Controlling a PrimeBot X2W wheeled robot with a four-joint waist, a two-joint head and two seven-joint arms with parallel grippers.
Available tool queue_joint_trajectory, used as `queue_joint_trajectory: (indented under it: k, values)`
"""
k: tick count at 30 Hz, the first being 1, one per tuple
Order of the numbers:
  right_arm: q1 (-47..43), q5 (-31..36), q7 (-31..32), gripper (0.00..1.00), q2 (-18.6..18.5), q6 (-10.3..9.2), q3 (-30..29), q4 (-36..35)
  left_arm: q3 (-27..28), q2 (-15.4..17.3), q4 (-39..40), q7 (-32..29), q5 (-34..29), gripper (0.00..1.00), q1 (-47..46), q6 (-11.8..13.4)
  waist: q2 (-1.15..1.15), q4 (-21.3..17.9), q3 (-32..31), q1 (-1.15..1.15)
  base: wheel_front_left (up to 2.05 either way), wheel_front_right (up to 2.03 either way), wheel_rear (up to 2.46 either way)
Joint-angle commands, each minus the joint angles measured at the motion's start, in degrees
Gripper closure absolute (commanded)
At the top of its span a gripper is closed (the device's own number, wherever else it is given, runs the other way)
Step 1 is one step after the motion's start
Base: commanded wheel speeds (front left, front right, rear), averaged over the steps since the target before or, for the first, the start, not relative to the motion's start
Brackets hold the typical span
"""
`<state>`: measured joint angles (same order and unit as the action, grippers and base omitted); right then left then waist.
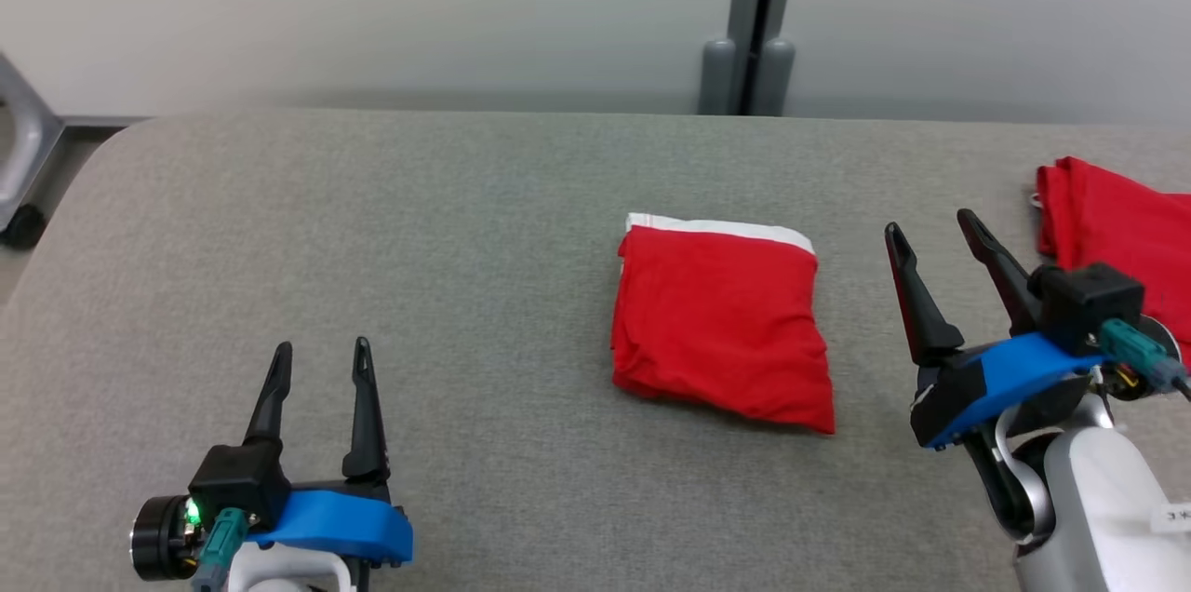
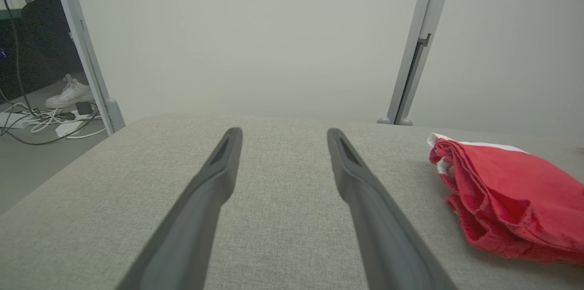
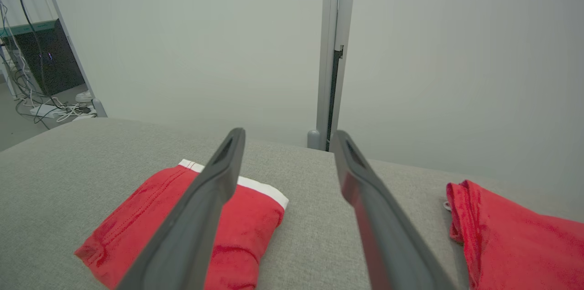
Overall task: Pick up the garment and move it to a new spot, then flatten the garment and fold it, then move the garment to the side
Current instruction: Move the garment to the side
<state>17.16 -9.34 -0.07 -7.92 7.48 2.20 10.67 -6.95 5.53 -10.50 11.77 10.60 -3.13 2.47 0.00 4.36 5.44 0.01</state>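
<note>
Nearest: L gripper [image 1: 323, 345] low at the near-left of the table, jaws fully apart, nothing in them, well apart from the cloth. R gripper [image 1: 930, 222] further in, jaws also wide and empty, just beside the right edge of the folded red garment [image 1: 721, 327], not touching it.

That garment lies mid-table as a squarish packet w/ its white waistband [image 1: 721, 227] at the far edge. Looks folded, so the move to the side is prob. what's left.

Risks:
- Pinch catches the top layer only, so the packet opens on the lift. The near-left corner is puffy and the layers are loose there.
- Dragging instead of lifting: the grey woven table cover [image 1: 372, 220] looks grippy, so the bottom layer would lag and bunch.
- A second red garment [image 1: 1117, 229] sits at the far right, near the R gripper. Easy to grab the wrong one or drop one onto the other.
- Table corners are rounded, and a set-down too near the edge could slip off.

Beyond: pale partition wall [image 1: 372, 6] w/ a grey upright post [image 1: 758, 15]. Off the left end, floor w/ tangled cables [image 2: 41, 121], a white shoe [image 2: 68, 94] and dark equipment [image 3: 59, 62].
</note>
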Motion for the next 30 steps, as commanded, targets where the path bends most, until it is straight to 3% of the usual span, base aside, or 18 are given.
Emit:
queue_joint_trajectory:
  k: [1,14,28,29,30]
  values:
    - [1.53,-0.34,0.0,0.0,-0.15,0.04,0.03,1.69,-0.31,0.05,-0.3,0.42,0.26,0.0,-1.28,-0.21,0.0,1.41,1.05,-0.01,0.0,0.0,0.0]
    - [5.64,-0.79,-2.23,0.0,-0.98,0.04,-0.56,20.82,-2.73,-1.06,-3.32,1.86,0.72,0.0,-4.67,-0.65,0.0,7.95,4.1,-0.01,0.0,0.0,0.0]
    - [10.43,-4.73,-3.99,0.0,0.44,0.04,2.27,37.47,-3.84,-1.4,-5.24,2.97,1.28,0.0,-6.77,-0.09,0.0,9.68,6.32,-0.01,0.0,0.0,0.0]
    - [10.47,-6.0,-3.78,0.36,0.86,0.05,2.84,38.07,-3.74,-1.38,-5.34,2.99,1.33,0.0,-6.79,0.01,0.0,9.55,6.34,-0.01,0.0,0.0,0.0]
    - [10.63,-6.87,-4.01,0.99,0.92,0.05,3.33,38.47,-3.62,-1.32,-5.41,3.03,1.35,0.0,-6.78,0.0,0.0,9.31,6.39,-0.01,0.0,0.0,0.0]
